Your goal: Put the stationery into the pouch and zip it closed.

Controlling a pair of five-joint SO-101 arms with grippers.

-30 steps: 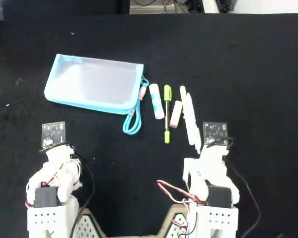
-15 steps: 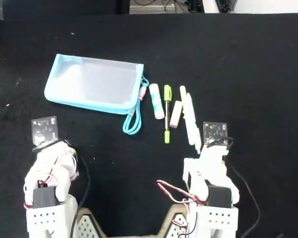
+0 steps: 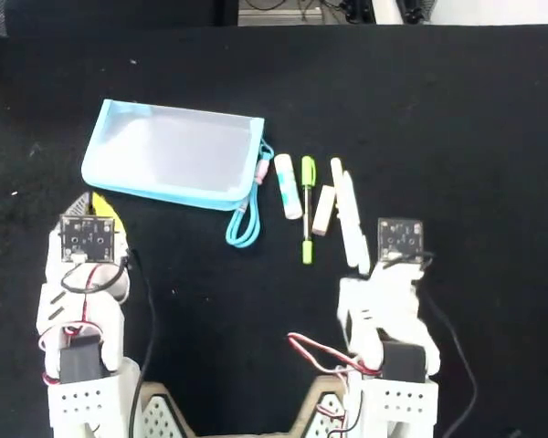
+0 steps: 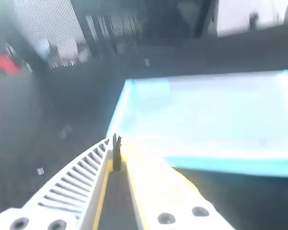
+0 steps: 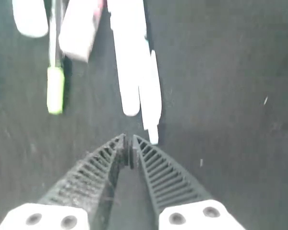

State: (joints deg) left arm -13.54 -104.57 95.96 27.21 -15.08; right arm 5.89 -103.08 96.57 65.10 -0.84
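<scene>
Black desk (image 3: 457, 119), high view. The pale blue pouch (image 3: 173, 155) lies flat on the left half, its long axis slightly tilted. A teal wrist strap (image 3: 244, 224) loops out from its right end.

The stationery sits outside the pouch, in a row on the desk just right of the strap:
- white glue stick (image 3: 288, 186), nearest the strap
- green pen (image 3: 307, 210)
- small cream eraser (image 3: 323, 210)
- two white pens (image 3: 349, 214) lying side by side, touching

All pieces point roughly away from the arms.

Left end effector (image 4: 116, 143): fingers closed together, nothing between them. The tip is just beside the pouch's near long edge, close to its left corner. Contact with the pouch cannot be judged.

Right end effector (image 5: 129, 143): fingers closed tip to tip, gripping nothing. It hangs low over the desk, with the tips just short of the near ends of the white pens and no contact visible. In the right wrist view the green pen and eraser lie off to one side of the white pens.
</scene>
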